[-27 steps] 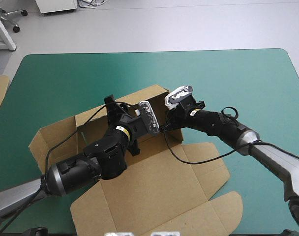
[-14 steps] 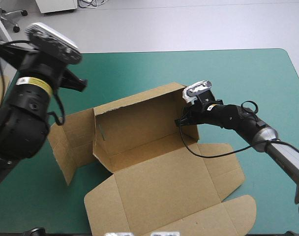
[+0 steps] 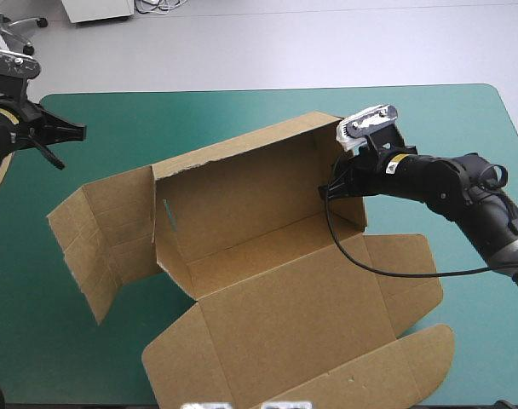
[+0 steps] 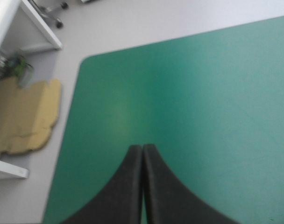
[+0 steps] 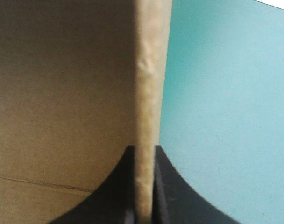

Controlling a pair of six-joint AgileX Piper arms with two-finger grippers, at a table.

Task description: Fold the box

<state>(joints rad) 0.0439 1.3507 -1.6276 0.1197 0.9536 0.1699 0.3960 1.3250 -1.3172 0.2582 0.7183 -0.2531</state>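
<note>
The brown box (image 3: 276,281) lies in the middle of the teal-green table, its long back wall and right end wall raised. Its left flaps spread out sideways and the lid lies flat toward the front. My right gripper (image 3: 336,183) is shut on the upper edge of the right end wall. In the right wrist view the board's edge (image 5: 146,93) runs straight between the black fingers (image 5: 121,186). My left gripper (image 3: 56,136) hangs above the table's far left part, away from the box. Its fingers (image 4: 128,186) meet in a point over bare cover and hold nothing.
More brown board (image 4: 25,112) lies on the floor beside the table's left edge. The table's rounded far left corner (image 4: 86,60) lies ahead of the left gripper. Bare teal-green cover (image 3: 242,119) stretches behind the box and to its right.
My left arm has pulled out of the box, swung up and away to the far left, and shut its fingers. The right gripper, still gripping the end wall, has carried the box rightward and farther back.
</note>
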